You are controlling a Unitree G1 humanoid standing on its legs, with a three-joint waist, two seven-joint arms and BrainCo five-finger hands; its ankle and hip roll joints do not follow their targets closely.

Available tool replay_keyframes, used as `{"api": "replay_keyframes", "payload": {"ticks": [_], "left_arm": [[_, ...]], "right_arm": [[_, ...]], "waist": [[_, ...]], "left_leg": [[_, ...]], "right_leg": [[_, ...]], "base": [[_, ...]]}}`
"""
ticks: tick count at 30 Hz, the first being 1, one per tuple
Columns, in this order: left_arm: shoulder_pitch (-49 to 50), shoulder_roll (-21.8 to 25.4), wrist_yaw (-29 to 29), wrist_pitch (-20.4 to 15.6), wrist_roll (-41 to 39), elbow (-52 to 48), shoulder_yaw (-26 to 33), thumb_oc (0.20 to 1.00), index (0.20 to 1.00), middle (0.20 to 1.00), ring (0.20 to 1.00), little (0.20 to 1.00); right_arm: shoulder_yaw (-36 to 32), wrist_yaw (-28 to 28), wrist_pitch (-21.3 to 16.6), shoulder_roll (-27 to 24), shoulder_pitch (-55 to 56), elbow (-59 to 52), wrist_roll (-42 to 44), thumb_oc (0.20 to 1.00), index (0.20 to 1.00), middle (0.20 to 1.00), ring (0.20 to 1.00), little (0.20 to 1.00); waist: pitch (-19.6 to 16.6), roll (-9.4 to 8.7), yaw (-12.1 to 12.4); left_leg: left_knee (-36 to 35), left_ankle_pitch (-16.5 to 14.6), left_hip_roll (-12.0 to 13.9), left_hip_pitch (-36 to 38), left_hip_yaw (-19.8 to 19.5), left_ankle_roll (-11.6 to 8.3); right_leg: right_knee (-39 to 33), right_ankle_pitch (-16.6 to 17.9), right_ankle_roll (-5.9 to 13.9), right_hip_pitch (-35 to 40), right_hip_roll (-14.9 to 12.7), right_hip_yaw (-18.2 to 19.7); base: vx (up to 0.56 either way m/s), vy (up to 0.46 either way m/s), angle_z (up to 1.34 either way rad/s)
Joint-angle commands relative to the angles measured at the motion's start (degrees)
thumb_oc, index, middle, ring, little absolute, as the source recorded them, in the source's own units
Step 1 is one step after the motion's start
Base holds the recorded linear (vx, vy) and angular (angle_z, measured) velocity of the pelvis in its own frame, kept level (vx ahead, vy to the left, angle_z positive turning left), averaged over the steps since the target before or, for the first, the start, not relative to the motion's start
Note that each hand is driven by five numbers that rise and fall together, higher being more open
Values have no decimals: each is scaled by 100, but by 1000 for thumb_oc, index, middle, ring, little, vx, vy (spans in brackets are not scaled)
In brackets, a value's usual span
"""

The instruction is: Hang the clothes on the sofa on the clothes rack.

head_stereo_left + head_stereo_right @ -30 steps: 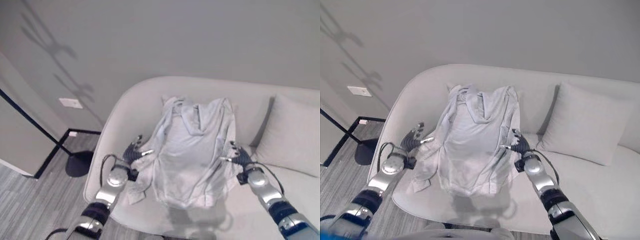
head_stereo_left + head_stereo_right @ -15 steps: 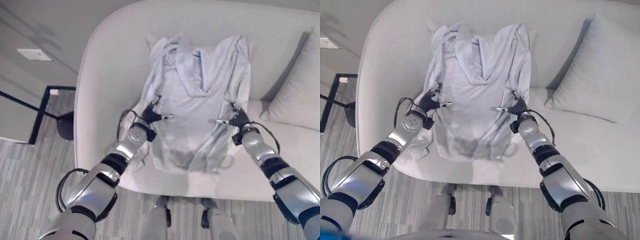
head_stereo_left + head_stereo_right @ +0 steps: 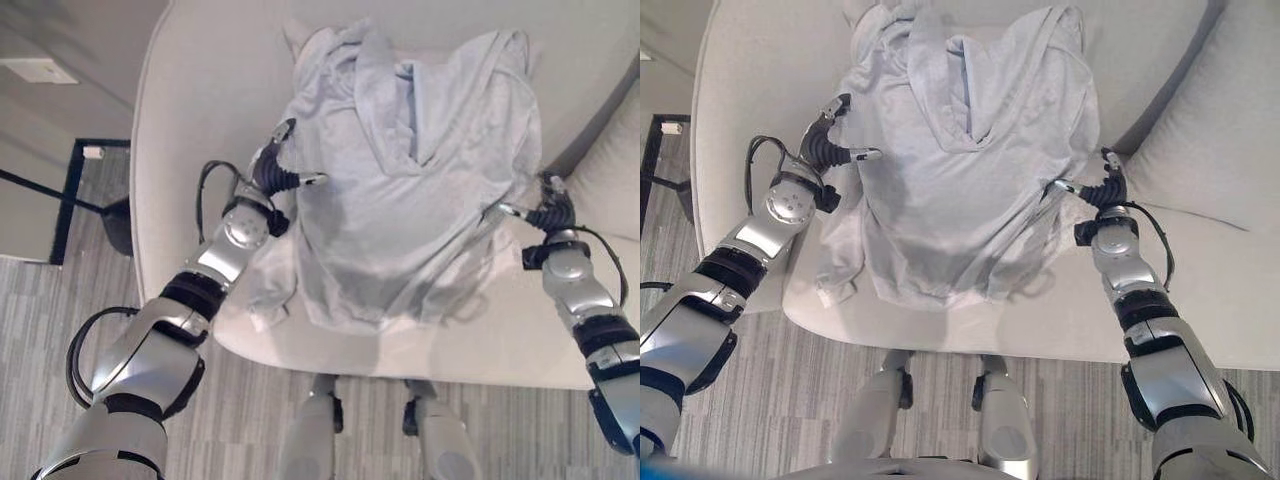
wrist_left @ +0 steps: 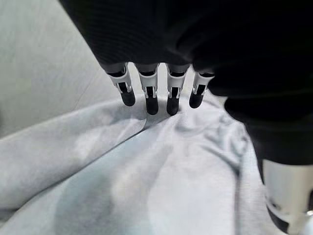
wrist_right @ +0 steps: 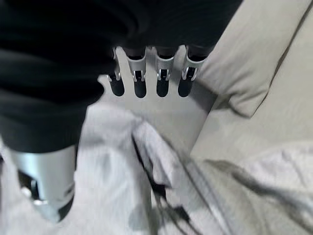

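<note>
Left hand [image 4: 161, 44] fills the upper frame, dark ribbed cover up top, silver fingers [image 4: 148, 93] with dark tips hanging straight down in a row. Their tips sit right at the rumpled pale grey-blue cloth garment [image 4: 146, 186], which spreads across the lower frame. The thumb [image 4: 288, 196] pokes in lower right. Light grey sofa upholstery [image 4: 44, 63] shows upper left.

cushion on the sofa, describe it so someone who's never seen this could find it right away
Start at the pale curved sofa and go to the robot's right end of the seat, past the light grey hooded garment spread over the seat and backrest. The cushion leans there against the backrest, just beyond the right hand. Unlike the wrinkled, draped garment, it is a plump, smooth square pillow matching the sofa's colour.
</note>
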Motion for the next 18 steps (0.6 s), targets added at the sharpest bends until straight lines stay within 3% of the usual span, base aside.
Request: {"api": "replay_keyframes", "payload": {"ticks": [1, 11, 18], "left_arm": [[3, 81, 265, -322, 378, -71, 96, 1000, 1000, 1000, 1000, 1000], [896, 106, 197, -373, 704, -1242, 744, 1000, 1000, 1000, 1000, 1000], [709, 170, 216, -301, 821, -1063, 713, 1000, 1000, 1000, 1000, 1000]], "right_arm": [[-177, -254, -383, -151, 281, -314, 37, 1000, 1000, 1000, 1000, 1000], [-998, -313, -495, 128, 1346, -1470, -396, 1000, 1000, 1000, 1000, 1000], [-929, -307, -482, 83, 1071, -1065, -164, 1000, 1000, 1000, 1000, 1000]], "waist": [[-583, -68, 14], [-595, -76, -33], [-610, -71, 12]], "left_leg": [[28, -138, -93, -191, -106, -219], [28, -208, -82, -141, -122, -191], [28, -207, -93, -175, -126, -202]], "right_leg": [[64, 177, 755, -638, -377, 366], [64, 135, 734, -608, -406, 364], [64, 155, 740, -633, -421, 353]], "base": [[0, 0, 0], [0, 0, 0], [0, 0, 0]]}}
